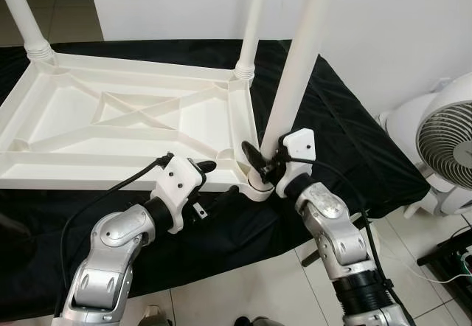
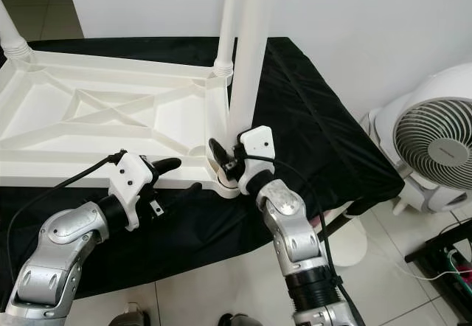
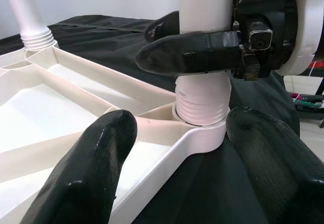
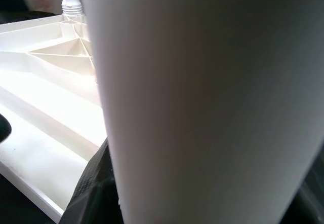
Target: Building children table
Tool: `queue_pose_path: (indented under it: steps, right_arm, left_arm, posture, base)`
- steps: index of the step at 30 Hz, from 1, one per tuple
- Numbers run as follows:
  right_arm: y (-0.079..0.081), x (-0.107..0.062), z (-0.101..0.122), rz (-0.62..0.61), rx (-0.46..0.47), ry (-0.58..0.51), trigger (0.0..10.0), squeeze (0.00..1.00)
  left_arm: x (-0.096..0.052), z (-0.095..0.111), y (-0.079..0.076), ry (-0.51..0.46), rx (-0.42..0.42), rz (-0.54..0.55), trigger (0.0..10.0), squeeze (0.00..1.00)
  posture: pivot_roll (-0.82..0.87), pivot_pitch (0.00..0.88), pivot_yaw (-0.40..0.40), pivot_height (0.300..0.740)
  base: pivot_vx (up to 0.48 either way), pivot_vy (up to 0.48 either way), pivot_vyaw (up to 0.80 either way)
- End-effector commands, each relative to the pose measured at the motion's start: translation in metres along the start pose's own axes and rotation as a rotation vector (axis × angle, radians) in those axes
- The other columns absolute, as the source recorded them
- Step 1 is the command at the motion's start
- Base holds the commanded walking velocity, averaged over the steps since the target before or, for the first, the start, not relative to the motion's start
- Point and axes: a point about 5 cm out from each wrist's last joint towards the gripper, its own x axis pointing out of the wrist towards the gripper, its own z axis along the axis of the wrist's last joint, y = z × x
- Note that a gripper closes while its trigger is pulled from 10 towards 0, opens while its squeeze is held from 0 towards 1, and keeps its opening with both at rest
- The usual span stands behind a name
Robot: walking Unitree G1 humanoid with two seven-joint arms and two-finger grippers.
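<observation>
Tabletop (image 1: pixel 110 119), upside down on the black-draped counter (image 1: pixel 346 141), looks like light, stiff, slick moulded plastic, best held by its ribbed rim or a leg's threaded base. Right end effector (image 1: pixel 259 165) grips the near-right leg (image 1: pixel 295 68) just above its socket; left end effector (image 1: pixel 214 182) sits open beside that corner. White wall behind, fan (image 1: pixel 442 138) on tiled floor at right.

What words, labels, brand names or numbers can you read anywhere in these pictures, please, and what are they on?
None can be read.
Fan: a small grey mark on its centre hub, too small and blurred to read.
Tabletop, table leg, black cloth, left gripper and right gripper: no visible print.
</observation>
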Motion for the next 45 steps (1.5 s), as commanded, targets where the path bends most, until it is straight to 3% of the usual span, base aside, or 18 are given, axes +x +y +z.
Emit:
queue_pose_path:
  steps: [1,21,27,28,36,45]
  right_arm:
    - [-0.003,-0.006,-0.005,0.002,-0.012,0.023,10.0,0.0]
    - [-0.009,-0.015,-0.012,0.113,-0.106,-0.006,10.0,0.0]
    - [-0.008,-0.019,-0.014,0.136,-0.079,-0.018,10.0,0.0]
    - [-0.011,-0.021,-0.015,0.124,-0.034,-0.028,10.0,0.0]
    - [-0.019,-0.024,-0.02,0.093,0.026,-0.044,10.0,0.0]
    - [-0.008,-0.019,-0.027,0.134,0.041,-0.045,10.0,0.0]
  left_arm:
    - [0.001,0.0,-0.001,0.0,-0.014,0.044,10.0,0.0]
    - [0.0,0.005,0.003,0.003,0.008,0.051,10.0,0.0]
    - [-0.002,0.006,0.005,0.002,0.007,0.056,10.0,0.0]
    - [-0.002,0.007,0.005,0.002,0.009,0.058,10.0,0.0]
    - [-0.001,0.009,0.006,-0.004,0.013,0.059,10.0,0.0]
    - [-0.001,0.012,0.008,-0.008,0.022,0.062,10.0,0.0]
  posture:
    - [0.12,0.064,-0.123,0.74]
    - [0.12,0.096,-0.101,0.74]
    - [0.12,0.1,-0.1,0.74]
    - [0.12,0.1,-0.1,0.74]
    - [0.12,0.1,-0.098,0.74]
    - [0.12,0.104,-0.092,0.74]
  base:
    - [0.0,0.0,0.0]
    - [0.0,0.0,0.0]
    - [0.0,0.0,0.0]
    - [0.0,0.0,0.0]
    - [0.0,0.0,0.0]
    - [0.0,0.0,0.0]
